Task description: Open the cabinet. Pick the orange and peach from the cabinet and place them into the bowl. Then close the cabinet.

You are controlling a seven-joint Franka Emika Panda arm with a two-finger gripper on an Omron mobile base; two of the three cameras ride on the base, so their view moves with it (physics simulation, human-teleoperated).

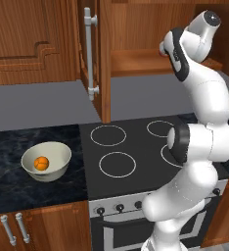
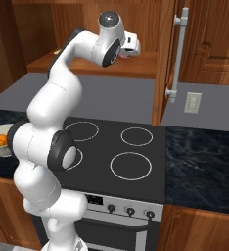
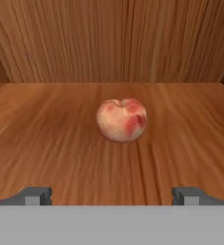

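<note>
Jaws spread wide, empty, near the peach (image 3: 121, 120) on the cabinet (image 3: 47, 139) shelf; orange (image 1: 41, 163) in bowl (image 1: 55, 172) on dark counter (image 1: 9, 188).

One peach (image 3: 121, 120) sitting, one orange (image 1: 41, 163) lying in one bowl (image 1: 57, 169), four burner rings (image 1: 117, 164) showing.

Bare shelf (image 3: 47, 139) is lying between the wide-apart fingertips (image 3: 37, 195) and the peach (image 3: 121, 119); cabinet (image 3: 112, 38) walls are closing in behind and beside.
</note>
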